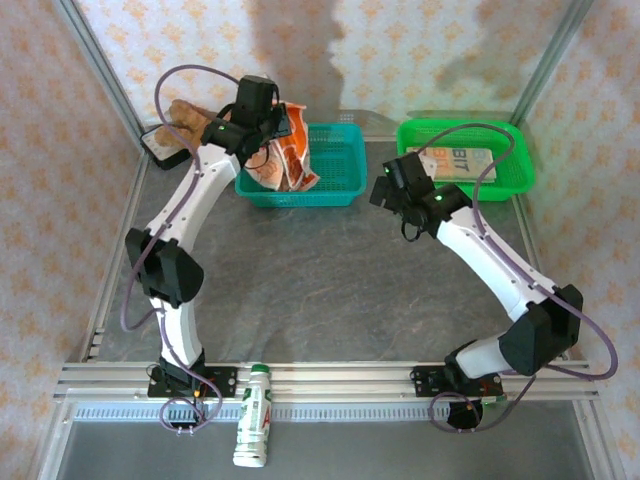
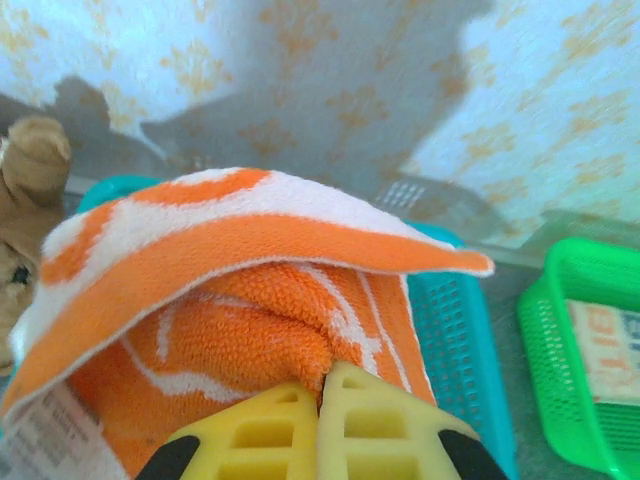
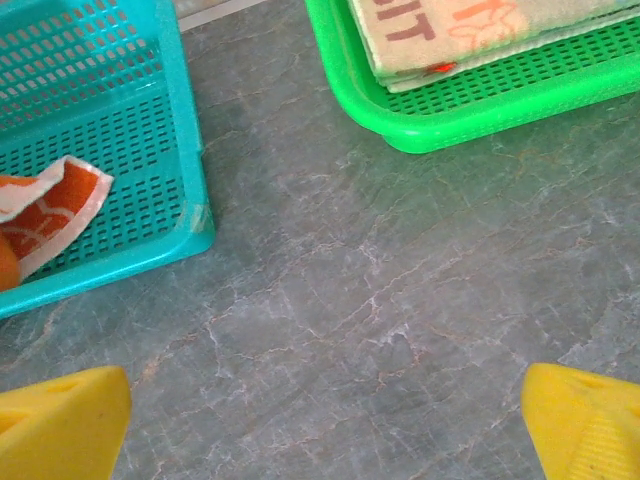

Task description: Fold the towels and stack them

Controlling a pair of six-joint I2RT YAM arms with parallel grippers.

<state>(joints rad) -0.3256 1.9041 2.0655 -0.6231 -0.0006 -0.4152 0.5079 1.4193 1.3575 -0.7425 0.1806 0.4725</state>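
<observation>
- Left claw (image 2: 321, 385): yellow fingers pressed together, pinching a fold of the orange towel (image 2: 240, 290).
- Orange towel: white print, lifted over the teal basket (image 1: 340, 170) at the far side of the tabletop (image 1: 320, 290), one corner resting inside the basket.
- Right claw (image 3: 320, 420): jaws spread wide, hovering over bare grey tabletop between the two baskets.
- Green basket (image 1: 515, 165): far right, holds a folded cream towel (image 3: 470, 35) with orange-red lettering.
- Brown teddy bear (image 1: 182, 115): far left, beside the teal basket.
- White bottle (image 1: 254, 430): lies at the near rail.
</observation>
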